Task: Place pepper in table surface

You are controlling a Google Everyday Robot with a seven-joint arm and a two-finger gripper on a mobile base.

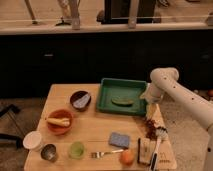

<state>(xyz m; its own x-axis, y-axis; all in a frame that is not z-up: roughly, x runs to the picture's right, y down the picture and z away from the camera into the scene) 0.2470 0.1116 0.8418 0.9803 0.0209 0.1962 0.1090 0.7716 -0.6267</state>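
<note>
The pepper [122,101], slim and dark green, lies inside the green tray [107,98] at the back of the light wooden table surface [95,131]. My gripper [150,111] hangs at the end of the white arm [165,80], at the tray's right edge. It is to the right of the pepper and not touching it.
On the table: a dark bowl [80,100], an orange bowl with a corn piece [60,121], a white cup [33,141], a metal cup [48,152], a green cup [76,149], a fork [106,154], a blue sponge [119,139], an orange [127,157], a brush [155,150].
</note>
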